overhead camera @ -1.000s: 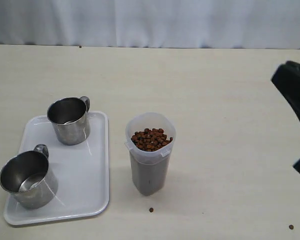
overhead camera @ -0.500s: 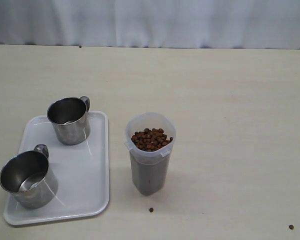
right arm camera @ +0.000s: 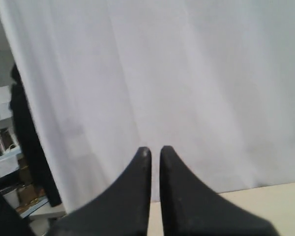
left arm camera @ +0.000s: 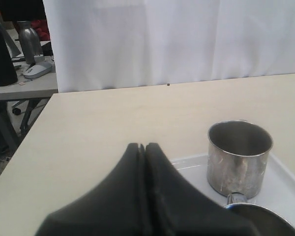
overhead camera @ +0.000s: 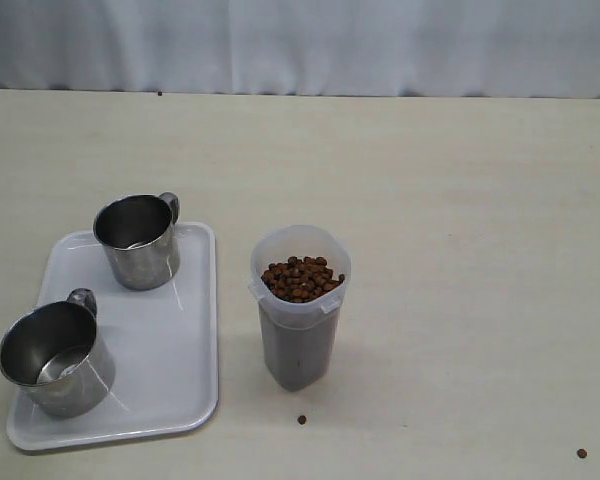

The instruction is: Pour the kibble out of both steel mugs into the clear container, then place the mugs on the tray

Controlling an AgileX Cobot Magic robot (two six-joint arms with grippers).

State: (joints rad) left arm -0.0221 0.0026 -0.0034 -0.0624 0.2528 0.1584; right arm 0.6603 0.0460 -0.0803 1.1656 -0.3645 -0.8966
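Tray (overhead camera: pixel 185 345): white, flat on the desk (overhead camera: pixel 460 190) at the left, its long side running near to far.
Mugs: both stand upright on the tray and apart from each other. The near mug (overhead camera: pixel 55 358) is at the near left corner and the far mug (overhead camera: pixel 137 240) at the far end. Each shows bare steel inside, and each handle is turned toward the far right.
Left jaws: pressed together with nothing between them. In the left wrist view the tray's rim and both mugs lie close ahead of them.
Container (overhead camera: pixel 298 335): upright on the bare desk just right of the tray, not touching it, taller than the mugs.
Kibble (overhead camera: pixel 300 278): brown pellets fill the container to just under its rim.
Loose pellets: one (overhead camera: pixel 302 419) lies on the desk just in front of the container, and another (overhead camera: pixel 581 453) lies well off at the near right.
Right jaws: drawn together with only a thin slit between the tips, gripping nothing. They face the curtain, with a corner of the desk below.
Surroundings: a white curtain (overhead camera: pixel 300 45) hangs along the desk's far edge, with a dark speck (overhead camera: pixel 160 93) at its foot. In the left wrist view a second desk (left arm camera: pixel 19 86) past the curtain carries a metal bottle (left arm camera: pixel 28 39) and a mouse (left arm camera: pixel 38 70).
In the way: the container stands between the tray and the open right half of the desk.
Count: one tray, two mugs, one container, two loose pellets.
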